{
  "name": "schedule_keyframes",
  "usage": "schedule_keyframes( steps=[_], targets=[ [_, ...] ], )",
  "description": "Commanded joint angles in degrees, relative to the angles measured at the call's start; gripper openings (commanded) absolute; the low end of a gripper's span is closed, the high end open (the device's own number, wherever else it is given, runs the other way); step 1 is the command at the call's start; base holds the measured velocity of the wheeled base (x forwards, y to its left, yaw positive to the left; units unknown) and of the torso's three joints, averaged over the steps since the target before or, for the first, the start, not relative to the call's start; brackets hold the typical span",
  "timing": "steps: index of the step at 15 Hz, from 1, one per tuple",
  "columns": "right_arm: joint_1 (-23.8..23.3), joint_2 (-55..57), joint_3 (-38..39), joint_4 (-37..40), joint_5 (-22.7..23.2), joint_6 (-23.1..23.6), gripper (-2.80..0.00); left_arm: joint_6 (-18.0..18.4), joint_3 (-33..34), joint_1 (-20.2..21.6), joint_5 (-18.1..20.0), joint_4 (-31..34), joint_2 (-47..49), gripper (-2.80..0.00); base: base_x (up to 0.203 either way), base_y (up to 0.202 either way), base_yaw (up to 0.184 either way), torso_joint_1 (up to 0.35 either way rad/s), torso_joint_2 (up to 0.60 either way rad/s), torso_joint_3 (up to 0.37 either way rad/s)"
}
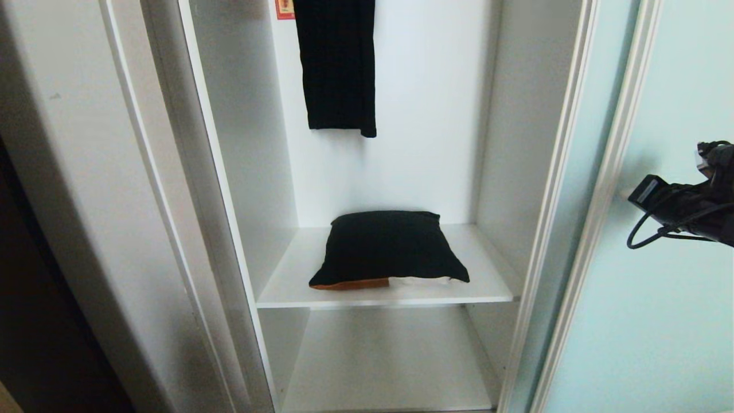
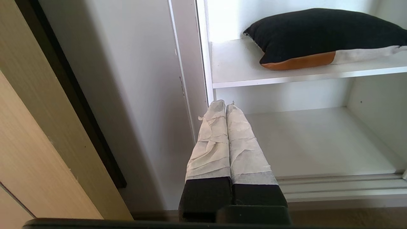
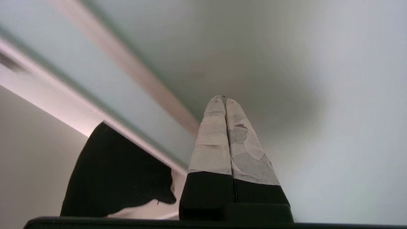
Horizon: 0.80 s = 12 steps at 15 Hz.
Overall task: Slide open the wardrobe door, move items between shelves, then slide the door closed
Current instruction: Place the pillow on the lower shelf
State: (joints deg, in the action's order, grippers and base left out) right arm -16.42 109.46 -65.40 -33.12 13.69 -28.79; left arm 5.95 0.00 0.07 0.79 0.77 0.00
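Frosted pale aqua glass fills the right side of the head view: this is the sliding wardrobe door (image 1: 659,287), slid aside to the right in its thin silvery-white frame, leaving a white wardrobe compartment open in the middle of the scene. Inside, a black cushion-like bundle (image 1: 387,248) with an orange strip and a white strip along its front edge lies flat on the upper shelf (image 1: 487,289), roughly centred and set a little back from the pale front edge. The lower shelf (image 1: 390,367) sits beneath it. A black garment (image 1: 338,63) hangs against the back wall above the bundle, well apart from it, with a small red and yellow tag (image 1: 285,8) just beside its top left corner.

The right gripper (image 3: 224,99) is raised in front of the aqua glass, close to the door frame; its two tape-wrapped fingers (image 3: 213,140) are pressed together and grasp nothing. In the head view the fingers, dark wrist and cables of that arm show at the right edge.

The left gripper (image 2: 225,103) hangs low beside the off-white wardrobe side post (image 2: 187,79), near the front of the lower shelf, its taped fingers clenched together and empty
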Motion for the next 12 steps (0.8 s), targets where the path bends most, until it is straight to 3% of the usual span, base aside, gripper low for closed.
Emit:
schedule_keyframes(
  steps=[1,12],
  targets=[
    [-0.97,-5.77,3.04,0.04,1.18,0.38,-2.80,-0.06,0.09,0.01,0.00,0.02,0.09,-2.80,0.000,0.000,0.000,0.000,0.00,0.000],
    [-2.15,-37.39,21.02,5.72,6.27,1.46,-2.80,0.03,0.09,0.01,0.00,0.02,0.09,-2.80,0.000,0.000,0.000,0.000,0.00,0.000]
  ],
)
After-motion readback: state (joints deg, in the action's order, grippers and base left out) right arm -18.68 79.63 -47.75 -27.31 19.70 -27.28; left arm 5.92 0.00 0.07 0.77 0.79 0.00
